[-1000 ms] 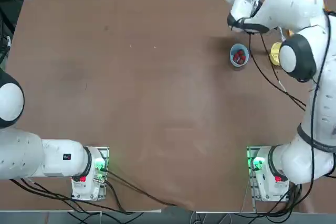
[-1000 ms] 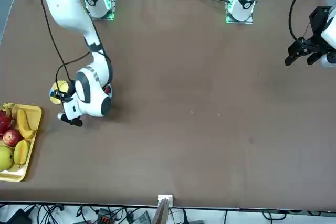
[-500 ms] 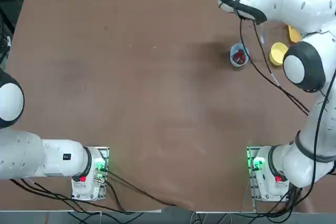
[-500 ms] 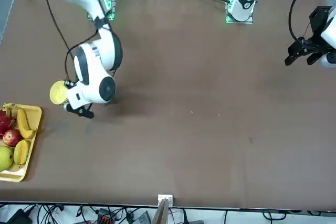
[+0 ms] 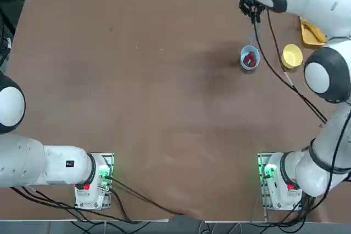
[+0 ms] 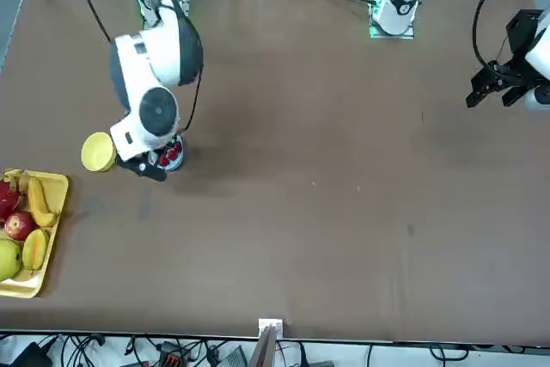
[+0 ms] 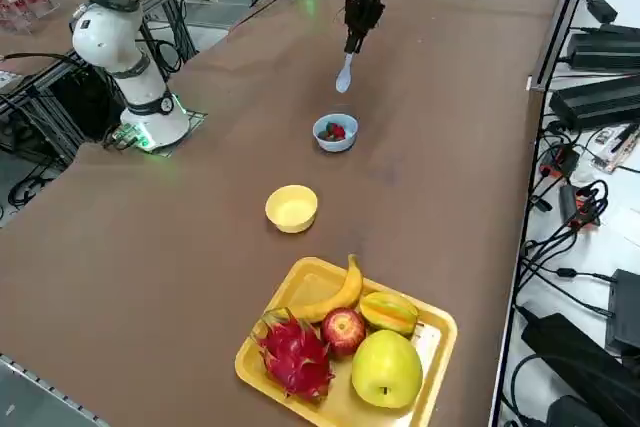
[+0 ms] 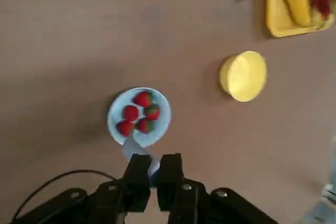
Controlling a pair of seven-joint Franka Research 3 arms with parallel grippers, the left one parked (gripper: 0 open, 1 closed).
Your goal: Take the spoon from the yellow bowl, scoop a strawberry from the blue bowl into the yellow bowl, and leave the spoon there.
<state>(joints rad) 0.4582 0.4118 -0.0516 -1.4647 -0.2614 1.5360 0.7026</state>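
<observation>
The spoon (image 7: 344, 76) hangs in the air, bowl end down, clamped by its handle in the right pincer (image 7: 352, 44) — the two fingers (image 8: 137, 176) are closed tight on it, and in the wrist view the pale bowl of the spoon (image 8: 137, 150) sits just past the fingertips, over the rim of the blue bowl (image 8: 139, 117). The pincer points downward and is raised well clear of the desk (image 5: 137, 91); in the side view the spoon tip hangs above and just beyond the blue bowl (image 7: 335, 133), not touching it.

The blue bowl stands on the desk toward the far right part, as the overhead camera sees it (image 5: 249, 58), with five red strawberries (image 8: 139, 113) lying together inside. The yellow bowl (image 5: 292, 56) stands just beside it, nearer the desk's right edge, apart from it and with nothing visible inside (image 7: 292, 208).

Further out, at the far right corner of the desk, lies a rectangular yellow tray (image 7: 430, 372) carrying a banana (image 7: 335, 296), a red apple (image 7: 343, 331), a green apple (image 7: 386, 370), a dragon fruit (image 7: 295, 352) and a star fruit (image 7: 389, 310). The tray is near the yellow bowl but not touching it — the blue bowl lies well apart from the tray.
</observation>
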